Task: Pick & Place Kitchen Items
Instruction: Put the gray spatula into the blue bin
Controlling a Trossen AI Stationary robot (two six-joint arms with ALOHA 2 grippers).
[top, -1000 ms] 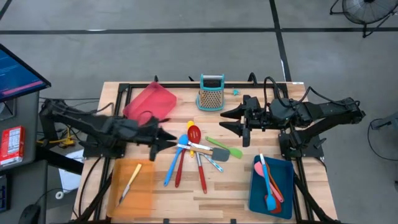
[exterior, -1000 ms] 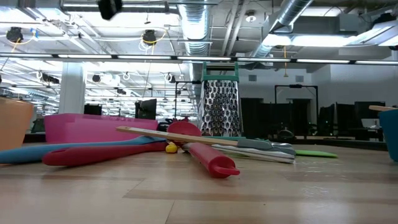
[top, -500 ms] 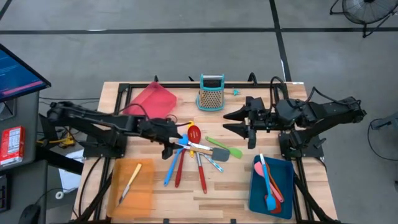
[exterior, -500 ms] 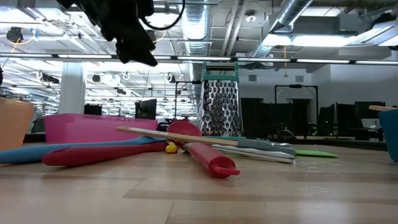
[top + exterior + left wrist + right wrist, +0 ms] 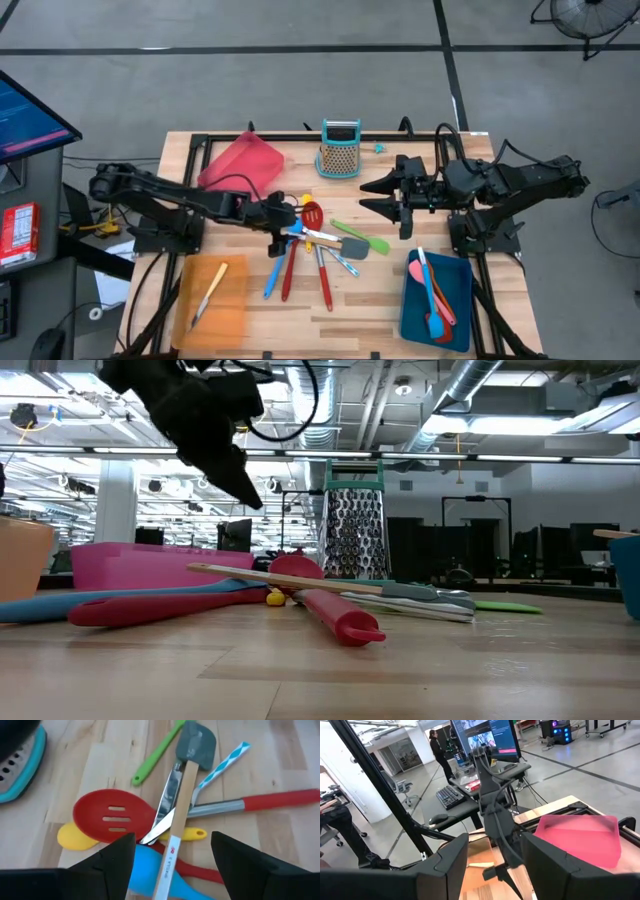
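Several kitchen items lie crossed in a heap at the table's middle. Among them are a red slotted spoon (image 5: 312,212) (image 5: 112,815), a yellow spoon (image 5: 75,837), a blue spoon (image 5: 145,872), a grey spatula with a wooden handle (image 5: 335,240) (image 5: 182,800), a green spatula (image 5: 360,237) and a silvery knife (image 5: 167,810). My left gripper (image 5: 283,230) (image 5: 172,862) (image 5: 240,480) hangs open above the heap's left side, slanting down, its fingers on either side of the wooden handle without touching it. My right gripper (image 5: 362,196) (image 5: 497,870) waits open, high over the table's right half.
A teal grater (image 5: 340,150) stands at the far middle. A pink tray (image 5: 240,162) lies far left. An orange tray (image 5: 235,300) at the near left holds one utensil. A blue tray (image 5: 455,310) at the near right holds several. Bare wood shows along the near edge.
My left gripper has moved toward the table's right edge, over the heap of utensils, and has come down toward it while rolling at the wrist. The utensils have not moved. My right arm has kept still.
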